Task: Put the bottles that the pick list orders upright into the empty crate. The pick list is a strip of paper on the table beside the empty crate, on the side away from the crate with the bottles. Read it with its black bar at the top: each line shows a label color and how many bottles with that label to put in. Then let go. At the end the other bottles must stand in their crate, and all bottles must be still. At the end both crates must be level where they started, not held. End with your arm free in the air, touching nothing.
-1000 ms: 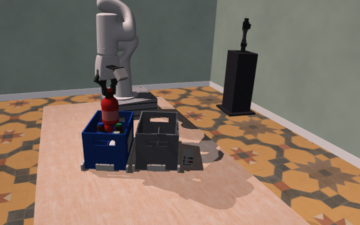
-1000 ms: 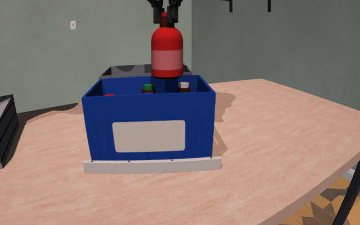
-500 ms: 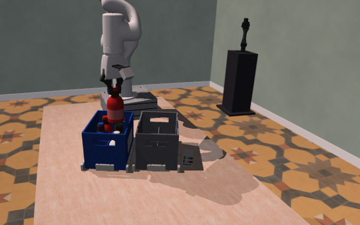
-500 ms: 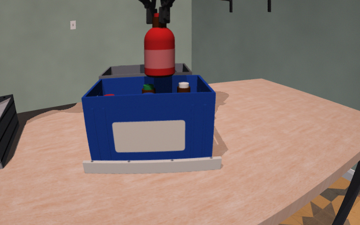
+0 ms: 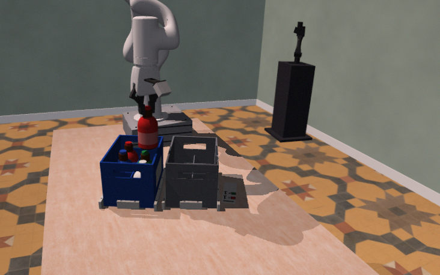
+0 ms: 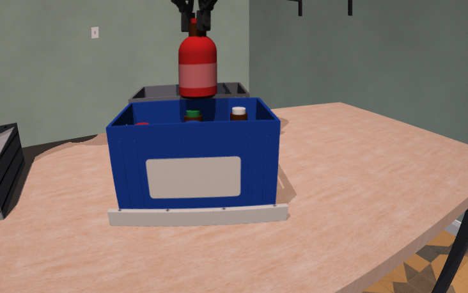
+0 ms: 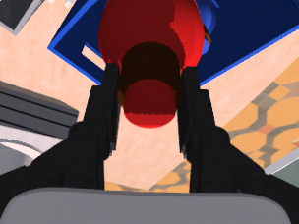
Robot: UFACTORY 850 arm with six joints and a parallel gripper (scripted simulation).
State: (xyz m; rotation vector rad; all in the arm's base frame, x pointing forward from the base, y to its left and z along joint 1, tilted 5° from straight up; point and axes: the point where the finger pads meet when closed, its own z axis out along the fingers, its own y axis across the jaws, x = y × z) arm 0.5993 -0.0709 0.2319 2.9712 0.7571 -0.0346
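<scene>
My grip: my black 2-finger gripper point(image 5: 148, 111) point(image 6: 195, 29) point(image 7: 149, 83) is closed on the dark neck of a red, round-shouldered bottle with a pink label band and red cap point(image 5: 148, 131) point(image 6: 197, 75) point(image 7: 148, 29).
Red bottle: it hangs upright below my fingers, its base near rim height over the blue rectangular plastic crate point(image 5: 126, 191) point(image 6: 193, 141) point(image 7: 246, 29). If I travel sideways too low, the base could catch that rim and drag the crate or twist the neck in my grip.
Bottles below me: I make out 4 caps, on a red-capped brown-necked bottle point(image 5: 128, 146) point(image 6: 141, 123), a blue-capped one point(image 5: 122, 155) point(image 6: 192, 121) point(image 7: 209, 22), a green-capped one point(image 5: 145, 154) point(image 6: 193, 113) and a white-capped one point(image 5: 142, 162) point(image 6: 238, 110). Dipping early could knock them over.
Grey crate: the open grey plastic crate point(image 5: 191, 191) point(image 6: 151, 98) is beside the blue one, off to my side. Its thin dividers could tip the base if I lower off-centre; releasing high could leave the bottle rocking.
Pick list: the pale paper strip point(image 5: 230, 191), beyond the grey crate from me, shows green and red patches. Its counts are too small to read here, so a misread could cause a wrong load.

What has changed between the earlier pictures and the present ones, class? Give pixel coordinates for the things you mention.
The gripper point(image 5: 148, 108) point(image 6: 195, 25) point(image 7: 149, 83) has carried the red bottle point(image 5: 148, 132) point(image 6: 197, 74) point(image 7: 148, 25) sideways toward the gray crate point(image 5: 192, 191) point(image 6: 156, 91). Nothing was newly gripped or released. The blue crate point(image 5: 128, 191) point(image 6: 127, 166) point(image 7: 74, 39) and gray crate stayed put.
</scene>
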